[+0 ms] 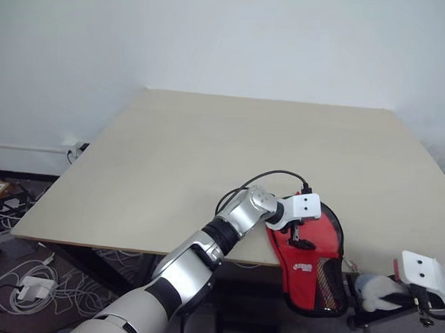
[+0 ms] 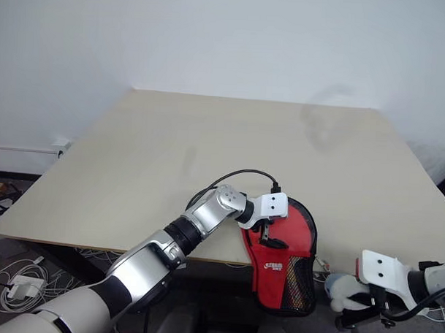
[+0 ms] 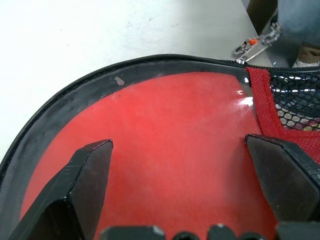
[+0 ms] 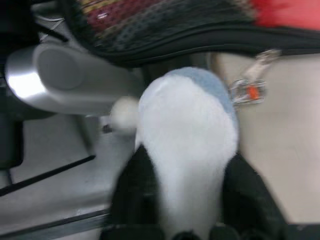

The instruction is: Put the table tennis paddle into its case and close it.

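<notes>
- the case (image 1: 310, 268) lies at the near edge of the counter (image 1: 208, 151), its narrow mesh end hanging past the edge; it looks zipped along its black rim.
- we cannot see the table tennis paddle; whether it sits inside, we cannot tell.
- our left hand (image 1: 302, 235) rests over the red face of the case, fingers (image 3: 87, 175) spread wide, gripping nothing.
- our right hand (image 4: 187, 197) hangs off the counter beside the case's low end, fingers around a white and pale blue padded thing (image 4: 187, 145).
- a zip pull (image 3: 252, 44) lies by the rim.

White logo on case (image 1: 302, 267), unreadable
</notes>
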{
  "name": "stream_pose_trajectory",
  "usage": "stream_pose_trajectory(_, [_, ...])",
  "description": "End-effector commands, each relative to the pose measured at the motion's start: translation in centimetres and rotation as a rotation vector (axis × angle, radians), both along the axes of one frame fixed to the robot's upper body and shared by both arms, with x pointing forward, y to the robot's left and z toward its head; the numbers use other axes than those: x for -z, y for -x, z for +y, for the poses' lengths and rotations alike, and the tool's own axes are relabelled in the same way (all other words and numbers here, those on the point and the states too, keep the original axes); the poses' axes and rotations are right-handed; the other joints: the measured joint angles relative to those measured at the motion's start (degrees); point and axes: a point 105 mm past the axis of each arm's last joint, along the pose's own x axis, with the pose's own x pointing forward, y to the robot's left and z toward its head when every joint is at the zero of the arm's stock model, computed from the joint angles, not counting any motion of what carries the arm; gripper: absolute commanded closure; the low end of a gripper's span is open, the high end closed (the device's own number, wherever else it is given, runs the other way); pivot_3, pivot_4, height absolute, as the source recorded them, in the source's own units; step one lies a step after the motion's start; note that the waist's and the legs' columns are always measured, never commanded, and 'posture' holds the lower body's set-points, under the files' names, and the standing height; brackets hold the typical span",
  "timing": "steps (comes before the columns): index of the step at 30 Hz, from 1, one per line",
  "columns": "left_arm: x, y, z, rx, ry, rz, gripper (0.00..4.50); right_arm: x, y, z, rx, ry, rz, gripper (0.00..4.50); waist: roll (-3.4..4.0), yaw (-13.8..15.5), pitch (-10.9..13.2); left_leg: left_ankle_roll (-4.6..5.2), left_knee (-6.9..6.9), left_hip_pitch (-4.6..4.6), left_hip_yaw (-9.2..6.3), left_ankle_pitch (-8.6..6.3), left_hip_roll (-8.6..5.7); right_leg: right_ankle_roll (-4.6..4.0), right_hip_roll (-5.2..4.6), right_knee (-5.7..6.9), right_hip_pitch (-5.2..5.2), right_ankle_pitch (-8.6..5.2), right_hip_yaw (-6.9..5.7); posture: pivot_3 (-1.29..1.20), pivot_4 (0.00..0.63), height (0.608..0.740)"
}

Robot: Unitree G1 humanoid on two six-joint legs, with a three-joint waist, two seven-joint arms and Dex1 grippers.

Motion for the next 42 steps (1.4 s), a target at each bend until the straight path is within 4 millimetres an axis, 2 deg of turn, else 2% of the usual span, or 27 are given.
stream_pose_trajectory(1, [3.8,0.6,2.1,-0.026,-0.164,0.042,0.0,0.0,0.1,0.1,-0.024,0.017,0.012,1.6,-0.01,-0.1,0.0,0.0,0.0,0.01,0.0,0.0,0.0,0.0,0.0,0.0,0.0,0.0,0.0,0.0,0.0,0.74])
stream_pose_trajectory(4, [3.8,0.5,2.2,-0.029,-0.16,0.042,0.0,0.1,-0.6,0.0,0.005,0.03,-0.016,0.6,0.0,-0.1,0.0,0.0,-0.01,0.03,0.0,0.0,0.0,0.0,0.0,0.01,0.0,0.0,0.0,0.0,0.0,0.74])
stream_pose_trajectory(8, [3.6,0.5,2.2,-0.031,-0.155,0.04,0.0,0.1,-1.2,0.3,0.064,0.005,-0.008,0.6,0.0,-0.1,0.0,0.0,-0.01,0.04,0.0,0.0,0.01,0.0,0.0,0.01,0.0,0.0,0.0,0.0,0.0,0.74])
stream_pose_trajectory(12, [3.5,0.4,2.2,-0.036,-0.151,0.036,0.0,0.7,-0.7,0.4,0.112,0.015,0.071,0.6,-0.01,0.0,0.0,0.0,-0.04,0.03,-0.01,0.0,0.01,0.0,0.0,0.01,-0.01,0.0,-0.02,0.0,0.0,0.74])
stream_pose_trajectory(16, [3.4,0.3,2.1,-0.039,-0.149,0.03,0.0,1.3,0.1,1.2,0.228,-0.012,0.208,0.6,-0.01,0.0,0.0,0.0,-0.03,0.04,-0.01,0.0,0.01,-0.01,0.0,0.02,-0.01,0.01,-0.01,0.0,0.0,0.74])
stream_pose_trajectory(19, [3.4,0.3,2.1,-0.035,-0.145,0.028,0.0,1.7,0.1,1.8,0.312,-0.043,0.24,0.6,-0.01,0.0,0.0,0.0,-0.04,0.04,-0.02,0.0,0.01,-0.01,-0.01,0.02,-0.01,0.01,0.0,0.0,0.0,0.74])
stream_pose_trajectory(26, [3.4,0.5,2.1,-0.023,-0.147,0.021,0.0,3.4,-0.4,2.7,0.469,-0.082,0.252,0.6,-0.06,0.0,0.0,0.0,-0.05,0.03,-0.02,0.0,0.01,-0.01,-0.01,0.02,-0.01,0.01,0.0,0.0,0.0,0.74])
stream_pose_trajectory(30, [3.3,0.6,2.0,-0.013,-0.145,0.017,0.0,4.2,-0.7,2.3,0.504,-0.034,0.207,0.6,-0.03,0.0,0.0,0.0,-0.06,0.03,-0.01,0.0,0.02,-0.01,-0.01,0.02,-0.02,0.01,0.0,0.0,0.0,0.74])
stream_pose_trajectory(37, [3.4,0.7,2.0,-0.008,-0.148,0.016,0.0,3.4,-3.0,1.3,0.62,-0.062,0.106,0.6,-0.03,0.0,0.0,0.0,-0.07,0.04,0.0,0.0,0.02,-0.01,-0.01,0.02,-0.02,0.01,0.0,0.0,0.0,0.74])
stream_pose_trajectory(42, [3.3,0.8,1.8,-0.001,-0.144,0.015,0.0,3.4,-3.0,2.6,0.632,-0.137,0.144,0.6,-0.03,-0.1,0.0,0.0,-0.1,0.03,0.0,0.0,0.02,-0.01,0.0,0.02,-0.04,0.01,-0.01,0.0,0.0,0.74])
